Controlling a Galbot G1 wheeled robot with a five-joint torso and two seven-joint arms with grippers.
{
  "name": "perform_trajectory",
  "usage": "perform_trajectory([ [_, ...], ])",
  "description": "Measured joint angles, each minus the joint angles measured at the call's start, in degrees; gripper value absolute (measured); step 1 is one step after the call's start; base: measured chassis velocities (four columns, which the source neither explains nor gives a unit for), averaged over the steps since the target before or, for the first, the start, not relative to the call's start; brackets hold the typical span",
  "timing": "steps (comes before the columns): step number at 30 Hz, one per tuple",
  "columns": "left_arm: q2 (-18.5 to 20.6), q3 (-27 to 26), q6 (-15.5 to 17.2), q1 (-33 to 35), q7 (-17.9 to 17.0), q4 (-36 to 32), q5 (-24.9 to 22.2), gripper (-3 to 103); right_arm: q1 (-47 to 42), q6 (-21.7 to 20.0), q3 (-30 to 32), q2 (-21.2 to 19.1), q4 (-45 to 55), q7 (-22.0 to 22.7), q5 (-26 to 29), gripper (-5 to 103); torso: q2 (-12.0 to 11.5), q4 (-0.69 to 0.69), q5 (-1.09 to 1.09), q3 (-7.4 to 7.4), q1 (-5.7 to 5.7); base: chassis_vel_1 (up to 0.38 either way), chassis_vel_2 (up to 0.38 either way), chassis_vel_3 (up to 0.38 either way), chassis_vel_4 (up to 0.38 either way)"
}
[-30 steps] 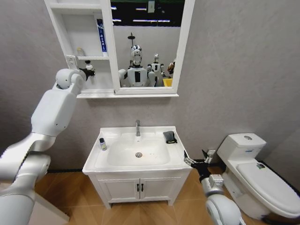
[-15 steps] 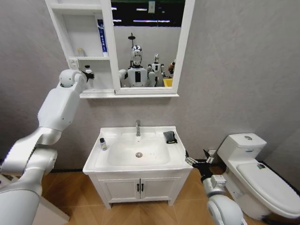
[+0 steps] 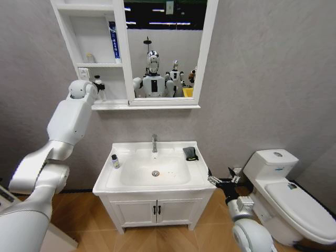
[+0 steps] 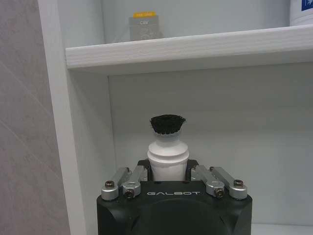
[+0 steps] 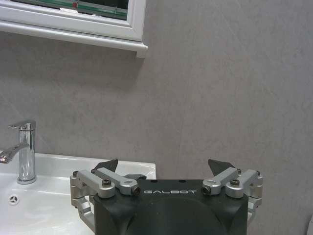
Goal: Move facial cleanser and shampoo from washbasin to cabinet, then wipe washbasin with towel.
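A small white bottle with a black cap (image 4: 167, 147) stands upright between the closed-in fingers of the left tool (image 4: 169, 172), held inside the lower open shelf of the white mirror cabinet (image 3: 100, 105). A second small bottle with a dark cap (image 3: 114, 161) stands on the left rim of the white ceramic washbasin (image 3: 152, 184), and the dark grey towel (image 3: 190, 153) lies at its back right corner. The right tool (image 5: 166, 169) hangs low beside the basin's right edge, its fingers spread wide and empty.

"GALBOT" on left end effector (image 4: 168, 171), "GALBOT" on right end effector (image 5: 166, 169), "Cila" on shelf bottle (image 4: 143, 27)
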Motion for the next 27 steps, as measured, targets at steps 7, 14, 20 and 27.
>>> perform_trajectory([
  [7, -0.44, -0.27, -0.21, -0.43, -0.47, 1.08, 0.51, 53, 0.23, 0.27, -0.12, -0.03, -0.13, -0.06, 0.10, 100, 0.00, 0.00, 0.00, 0.00, 0.00, 0.000, 0.000, 0.000, 0.000],
  [14, -0.32, -0.32, -0.55, -0.41, -0.83, 0.95, 0.80, 75, 0.14, 0.43, 0.25, -0.23, -0.13, -0.09, 0.53, 100, 0.00, -0.01, 0.00, 0.00, 0.00, 0.000, 0.000, 0.000, 0.000],
  [20, 1.63, -0.85, 0.06, 1.48, -3.01, -5.11, -1.70, 96, 0.04, 0.67, 0.40, -0.26, -0.17, -0.09, 0.66, 100, 0.00, -0.01, 0.01, 0.00, 0.00, 0.000, 0.000, 0.000, 0.000],
  [27, 9.48, -2.82, 3.12, 10.52, -10.00, -25.20, -11.45, 100, -0.60, 1.35, -0.14, 0.22, -1.02, -0.17, 0.19, 100, 0.00, -0.02, 0.00, 0.00, 0.01, 0.000, 0.000, 0.000, 0.000],
])
